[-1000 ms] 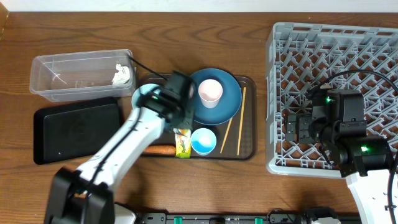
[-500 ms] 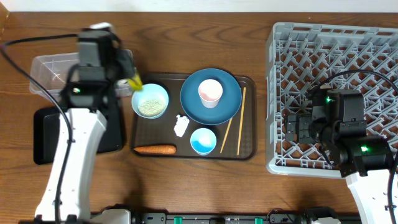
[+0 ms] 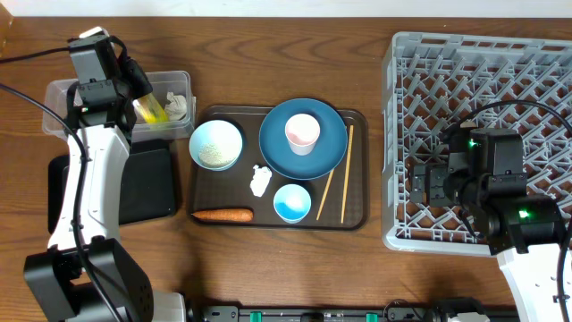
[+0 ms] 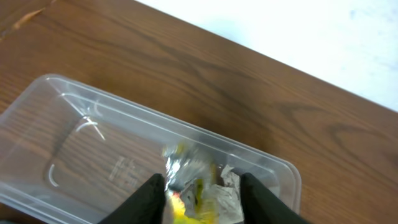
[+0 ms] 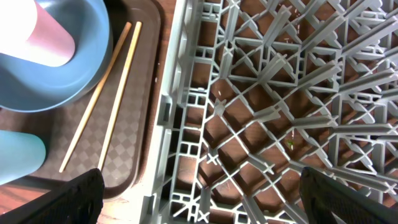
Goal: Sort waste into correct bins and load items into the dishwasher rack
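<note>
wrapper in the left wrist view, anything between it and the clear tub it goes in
Nothing visible does. The wrapper is between the fingers of the left gripper, right over the open clear tub. A paper wad lies in the tub beside it.

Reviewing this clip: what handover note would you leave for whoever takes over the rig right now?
Left gripper: over the clear tub, jaws parted around the yellow-green wrapper; gripped or released, cannot tell.
Right gripper: open, empty, over the dishwasher rack at its edge nearest the brown serving tray.
Done: one paper wad lies in the tub.
Left: second paper wad, carrot stick and rice in the larger bowl need binning. Dark blue plate, pink cup on it, small bowl and chopsticks go to the rack.
</note>
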Robot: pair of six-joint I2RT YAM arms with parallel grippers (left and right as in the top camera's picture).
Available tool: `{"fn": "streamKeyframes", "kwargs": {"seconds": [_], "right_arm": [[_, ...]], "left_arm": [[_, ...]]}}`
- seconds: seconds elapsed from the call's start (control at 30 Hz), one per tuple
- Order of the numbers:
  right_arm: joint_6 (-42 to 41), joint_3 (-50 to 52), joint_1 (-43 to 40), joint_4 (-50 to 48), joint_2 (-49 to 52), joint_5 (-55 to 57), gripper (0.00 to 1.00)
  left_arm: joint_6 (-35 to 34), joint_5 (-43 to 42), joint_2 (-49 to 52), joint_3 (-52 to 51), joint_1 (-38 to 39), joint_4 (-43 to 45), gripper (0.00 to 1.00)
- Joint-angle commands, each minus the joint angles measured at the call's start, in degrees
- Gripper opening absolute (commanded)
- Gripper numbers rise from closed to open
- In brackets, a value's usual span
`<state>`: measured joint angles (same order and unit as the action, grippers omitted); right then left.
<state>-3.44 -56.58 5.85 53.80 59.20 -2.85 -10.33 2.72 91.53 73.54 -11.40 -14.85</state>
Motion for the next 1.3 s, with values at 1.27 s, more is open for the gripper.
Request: {"fn": "streamKeyframes", "kwargs": {"seconds": [1.27], "right_arm": [[-0.6,-1.1,0.9,0.6,-0.1,1.0,0.99]], "left_arm": [[-3.5,-28.6,-0.2,-15.1,37.9,-32.9,0.36]]}}
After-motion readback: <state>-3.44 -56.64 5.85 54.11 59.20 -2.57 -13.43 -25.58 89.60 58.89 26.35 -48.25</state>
